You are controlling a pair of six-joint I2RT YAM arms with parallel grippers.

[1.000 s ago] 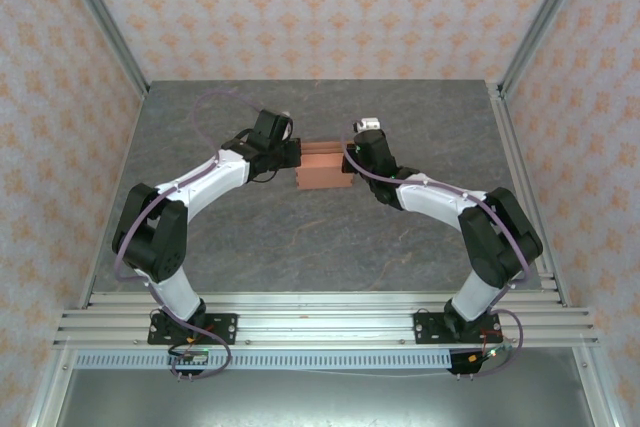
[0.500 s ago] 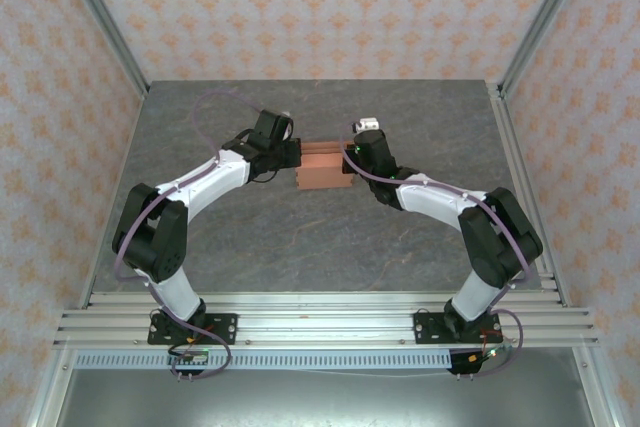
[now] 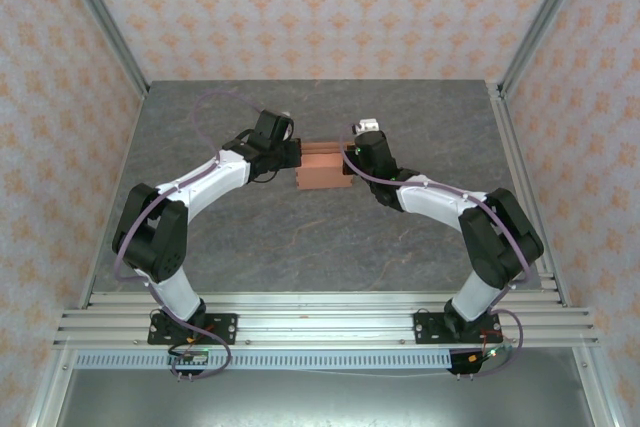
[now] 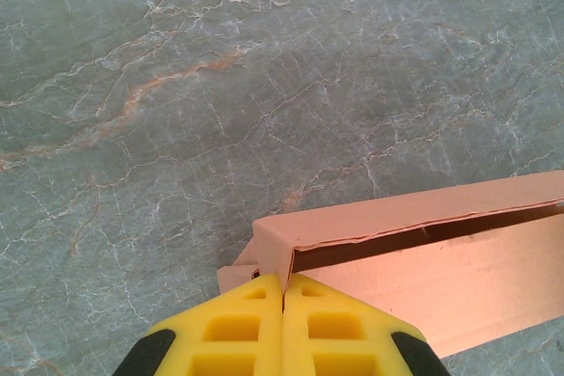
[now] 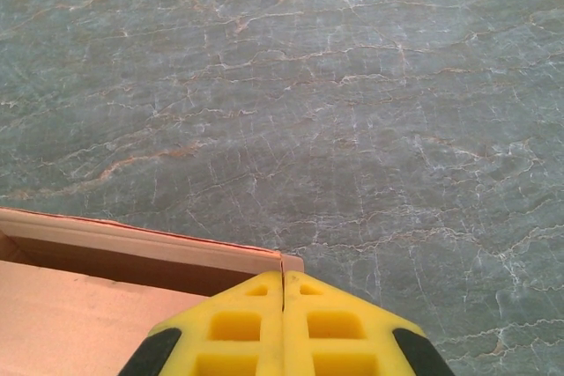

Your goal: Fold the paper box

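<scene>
Pinching opposite ends of the salmon-orange thin-card paper box (image 3: pixel 322 167), just above centre on the grey marbled table (image 3: pixel 300 247), left gripper (image 4: pixel 283 283) and right gripper (image 5: pixel 282 281) each clamp card; likely step: creasing end walls; next: an even inward press without tearing.

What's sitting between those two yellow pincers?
The orange paper box, seen from the top camera; the left pincer and right pincer each pinch one end of it.

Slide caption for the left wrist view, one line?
Left gripper shut on a corner of the salmon paper box, grey marbled table behind.
</scene>
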